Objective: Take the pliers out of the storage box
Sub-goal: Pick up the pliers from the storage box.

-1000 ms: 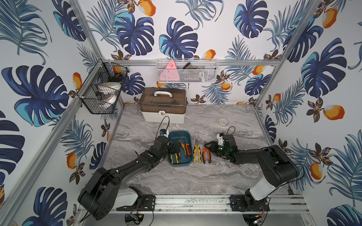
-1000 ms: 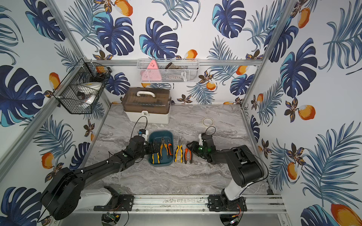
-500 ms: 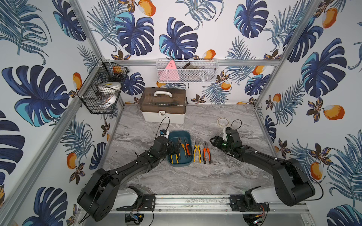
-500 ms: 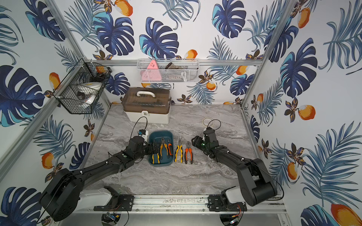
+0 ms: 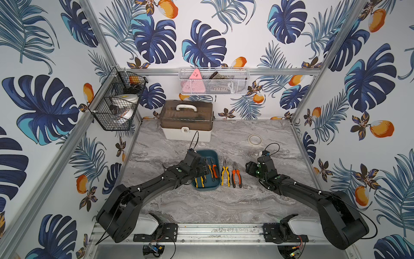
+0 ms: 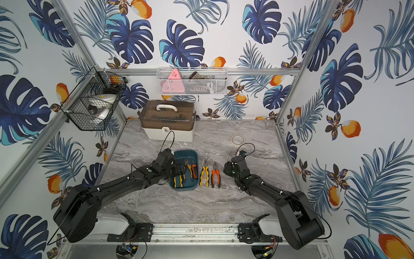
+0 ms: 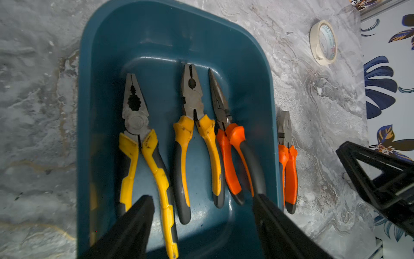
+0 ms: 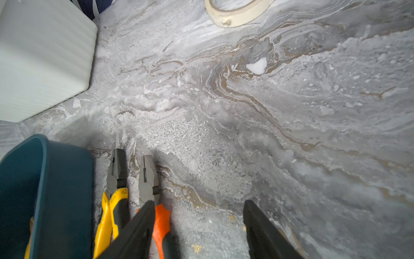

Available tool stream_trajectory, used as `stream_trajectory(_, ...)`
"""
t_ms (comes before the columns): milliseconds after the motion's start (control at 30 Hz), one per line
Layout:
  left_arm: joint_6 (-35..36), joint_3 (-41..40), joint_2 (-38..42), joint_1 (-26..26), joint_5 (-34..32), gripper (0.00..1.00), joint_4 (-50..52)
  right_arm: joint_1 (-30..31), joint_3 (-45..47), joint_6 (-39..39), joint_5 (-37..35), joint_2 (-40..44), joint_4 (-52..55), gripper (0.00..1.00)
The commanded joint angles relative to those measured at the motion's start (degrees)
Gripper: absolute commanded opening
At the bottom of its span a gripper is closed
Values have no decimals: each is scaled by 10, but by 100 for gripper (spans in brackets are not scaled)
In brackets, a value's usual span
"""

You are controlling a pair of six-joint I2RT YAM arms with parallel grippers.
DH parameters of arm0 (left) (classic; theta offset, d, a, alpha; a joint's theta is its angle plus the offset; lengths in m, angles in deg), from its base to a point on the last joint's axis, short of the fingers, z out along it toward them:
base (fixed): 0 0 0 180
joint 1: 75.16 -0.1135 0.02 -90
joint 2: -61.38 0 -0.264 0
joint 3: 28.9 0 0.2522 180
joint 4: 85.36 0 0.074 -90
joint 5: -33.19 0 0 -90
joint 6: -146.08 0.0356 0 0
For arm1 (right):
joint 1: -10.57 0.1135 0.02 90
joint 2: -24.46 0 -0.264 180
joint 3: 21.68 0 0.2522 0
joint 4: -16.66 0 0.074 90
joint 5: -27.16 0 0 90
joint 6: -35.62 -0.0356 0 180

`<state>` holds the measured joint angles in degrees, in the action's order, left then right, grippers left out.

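The storage box (image 5: 207, 153) (image 6: 187, 152) is a teal bin at the table's middle. Three pliers lie in it side by side: a yellow pair (image 7: 139, 145), a yellow-and-black pair (image 7: 195, 134) and an orange long-nosed pair (image 7: 233, 145). My left gripper (image 7: 202, 201) (image 5: 205, 170) hangs open over the bin's near end, its fingers either side of their handles, holding nothing. Two pliers lie on the table right of the bin, yellow (image 5: 225, 173) (image 8: 114, 179) and orange (image 5: 236, 175) (image 8: 150, 177). My right gripper (image 8: 199, 206) (image 5: 249, 167) is open over bare table beside the orange pair.
A white toolbox with a brown lid (image 5: 187, 122) stands behind the bin. A roll of tape (image 5: 255, 140) (image 7: 322, 42) lies at the back right. A black wire basket (image 5: 116, 101) and a white mesh shelf (image 5: 212, 81) hang on the walls.
The right arm has stretched out, its elbow swinging back toward the front rail, while its gripper stays near the orange pliers on the table. The left arm has hardly moved over the bin.
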<state>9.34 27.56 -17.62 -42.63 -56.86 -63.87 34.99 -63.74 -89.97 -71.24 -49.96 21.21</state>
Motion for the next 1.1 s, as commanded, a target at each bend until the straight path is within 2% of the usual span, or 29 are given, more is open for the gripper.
stream_trajectory(0, -2, 2, -13, 16, -21, 63, 8, 2, 7, -15, 6, 6, -28, 65)
stream_trajectory(133, 34, 37, -48, 37, -60, 46, 39, 1, 5, -19, 17, 6, -30, 63)
stream_trajectory(200, 47, 47, -65, 41, -66, 42, 35, 1, 7, -21, 17, 10, -33, 63)
stream_trajectory(400, 67, 85, -122, 44, -106, 43, 73, 2, 10, -25, 18, 7, -38, 62)
stream_trajectory(767, 82, 99, -195, 44, -102, 39, 53, 2, -4, -19, 30, -9, -33, 62)
stream_trajectory(967, 83, 102, -215, 44, -118, 33, 65, 1, -4, -18, 28, -9, -37, 61)
stream_trajectory(1067, 86, 90, -190, 44, -130, 25, 70, 1, -5, -17, 29, -12, -43, 61)
